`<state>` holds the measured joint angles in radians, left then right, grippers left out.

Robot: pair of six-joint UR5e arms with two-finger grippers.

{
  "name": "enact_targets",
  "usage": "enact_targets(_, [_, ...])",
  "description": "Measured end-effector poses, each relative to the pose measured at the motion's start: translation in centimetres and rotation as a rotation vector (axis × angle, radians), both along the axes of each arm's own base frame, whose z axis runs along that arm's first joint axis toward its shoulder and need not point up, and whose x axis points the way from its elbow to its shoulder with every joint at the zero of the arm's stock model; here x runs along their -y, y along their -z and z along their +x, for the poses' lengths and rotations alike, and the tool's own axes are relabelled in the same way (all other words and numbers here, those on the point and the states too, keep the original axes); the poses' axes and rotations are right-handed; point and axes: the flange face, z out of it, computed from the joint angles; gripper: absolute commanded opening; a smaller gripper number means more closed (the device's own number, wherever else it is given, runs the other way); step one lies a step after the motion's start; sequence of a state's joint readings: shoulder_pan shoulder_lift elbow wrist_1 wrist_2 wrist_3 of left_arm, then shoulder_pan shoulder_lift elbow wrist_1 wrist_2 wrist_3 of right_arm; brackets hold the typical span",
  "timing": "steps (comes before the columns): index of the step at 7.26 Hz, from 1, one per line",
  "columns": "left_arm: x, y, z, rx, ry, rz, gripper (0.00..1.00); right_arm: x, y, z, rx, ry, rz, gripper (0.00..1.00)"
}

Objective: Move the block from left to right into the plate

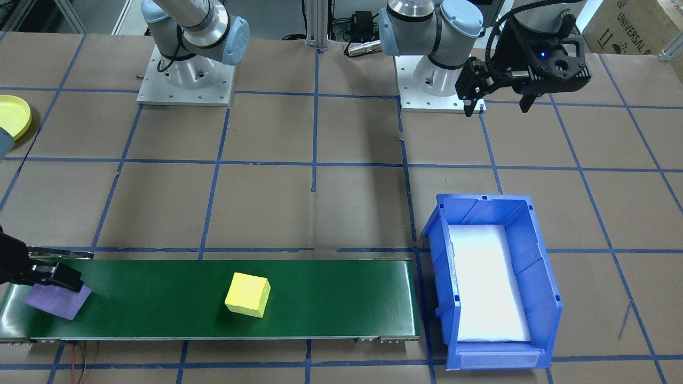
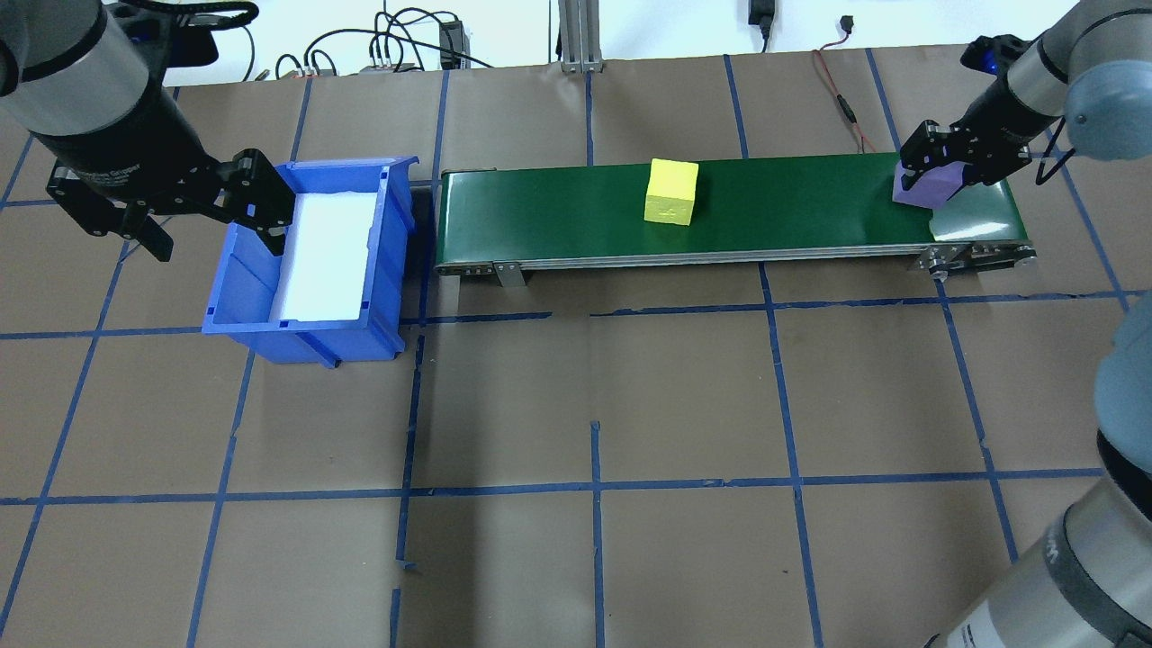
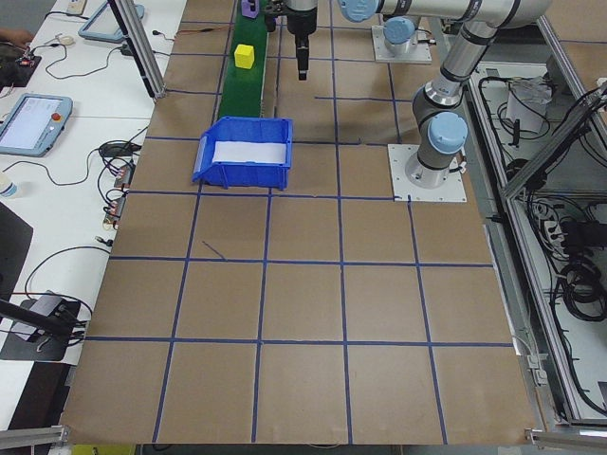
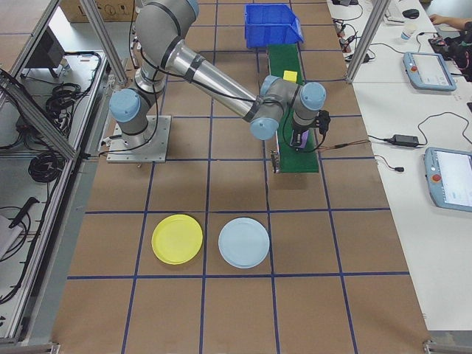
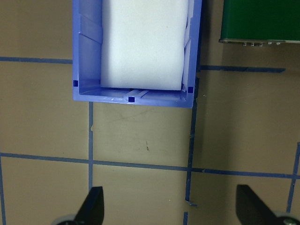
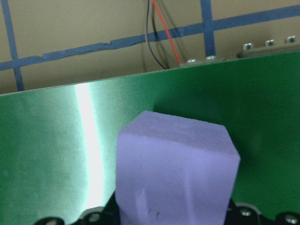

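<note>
Purple foam block [image 1: 56, 300] sits at the green conveyor belt's [image 1: 160, 298] end, front view, right hand [image 1: 53, 273] clamped on it, presumably for lifting toward the yellow plate [image 1: 13, 116]. Overhead: left hand [image 2: 211, 202] released, idle beside the blue bin [image 2: 306, 261]. Right side view: plate on the table [image 4: 236, 310], well apart from belt.

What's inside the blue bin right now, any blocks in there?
The blue bin holds only a white liner covering its floor; no blocks show in it. What lies beneath the liner is hidden. The left gripper partly blocks the bin's far corner in the overhead view.
</note>
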<state>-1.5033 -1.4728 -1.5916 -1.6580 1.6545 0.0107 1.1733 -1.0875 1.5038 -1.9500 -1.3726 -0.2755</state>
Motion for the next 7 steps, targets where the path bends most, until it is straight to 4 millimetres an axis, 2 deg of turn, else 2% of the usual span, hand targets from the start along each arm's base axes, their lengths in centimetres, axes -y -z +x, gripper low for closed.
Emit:
enact_targets(1, [0.1,0.6,-0.2,-0.001,0.001,0.009,1.0,-0.9,-2.2,-0.9,-0.061,-0.003,-0.004,0.27])
enact_targets(2, [0.2,0.9,-0.3,-0.003,0.001,0.013,1.0,-2.6,-4.7,-3.4,-0.12,-0.023,-0.008,0.27])
enact_targets(3, [0.3,0.8,-0.4,-0.006,0.004,0.01,1.0,-4.6,-6.2,-7.9,-0.155,-0.057,-0.009,0.27])
enact_targets(4, [0.2,0.7,-0.6,-0.006,0.009,0.008,1.0,-6.9,-6.5,-13.2,-0.17,-0.1,-0.007,0.28])
enact_targets(5, [0.3,0.7,-0.8,-0.006,0.014,0.004,1.0,-9.9,-5.9,-18.9,-0.171,-0.149,0.003,0.28])
enact_targets(7, [0.3,0.9,-0.9,-0.006,0.014,-0.001,1.0,-16.9,-2.6,-28.6,-0.132,-0.205,0.03,0.31])
